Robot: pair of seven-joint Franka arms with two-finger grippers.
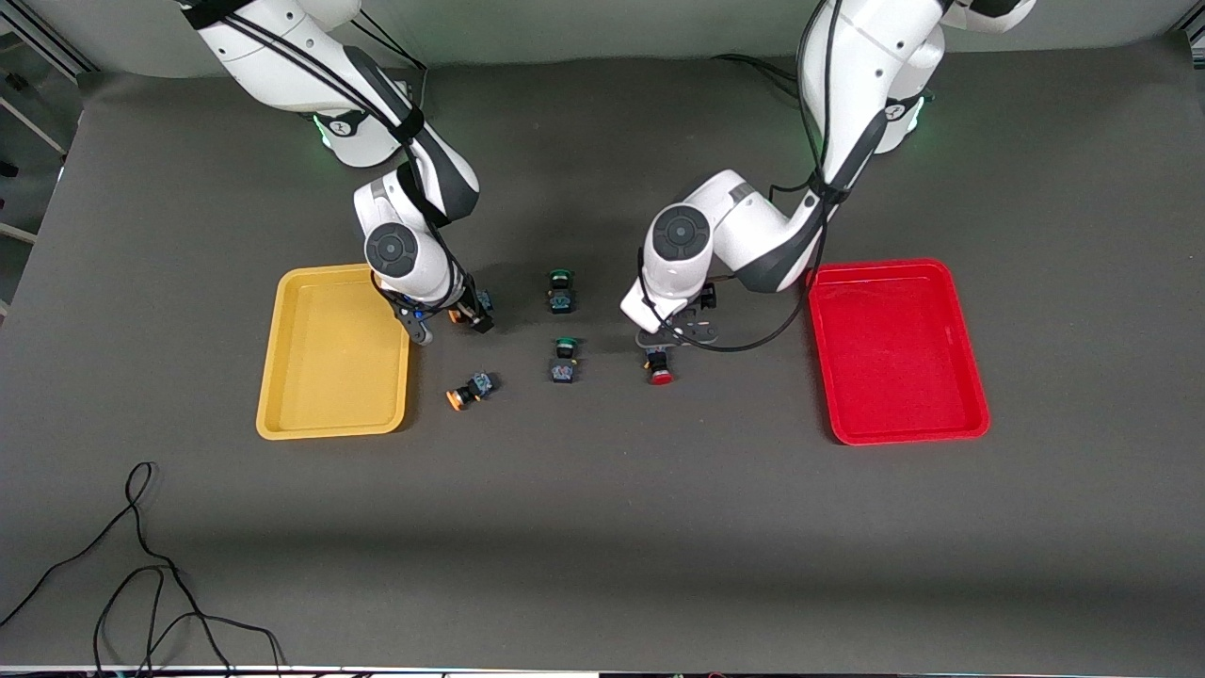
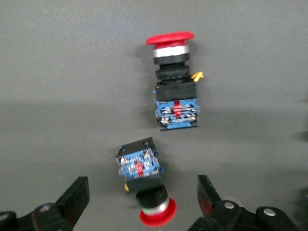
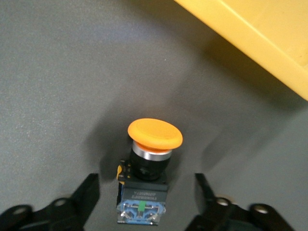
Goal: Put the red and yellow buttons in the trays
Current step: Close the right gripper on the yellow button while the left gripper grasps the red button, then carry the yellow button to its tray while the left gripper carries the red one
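Right tool (image 3: 142,202) low over the desk (image 1: 602,527), fingers spread wide on either side of an orange-yellow button (image 3: 147,166), nothing gripped yet. Lying on its side, that button, just beside the yellow tray (image 1: 282,377), cap toward the tray wall. Second orange-yellow button (image 1: 468,389) loose on the desk, nearer the front camera, also beside the yellow tray.

Left tool (image 2: 144,202) still above the desk, fingers released and straddling one red button (image 2: 143,185), cap pointing back at the wrist. Other red button (image 2: 174,79) close by, well inside the wrist view, touching nothing. Red tray (image 1: 965,395) at the left arm's end of the desk, bare inside; yellow tray bare as well. So all four task buttons still on the desk, none delivered.

Two green buttons (image 1: 562,325) in the middle, between the arms: not wanted, leave alone.

Risks from here, as a guess: round cap and stepped body likely to roll or twist out if the fingers close off-centre. Left side tighter still: the straddled button sitting askew between the fingers, so a closing finger could spin it rather than clamp it. Right side: tray wall near, a drift toward it could clip the rim.
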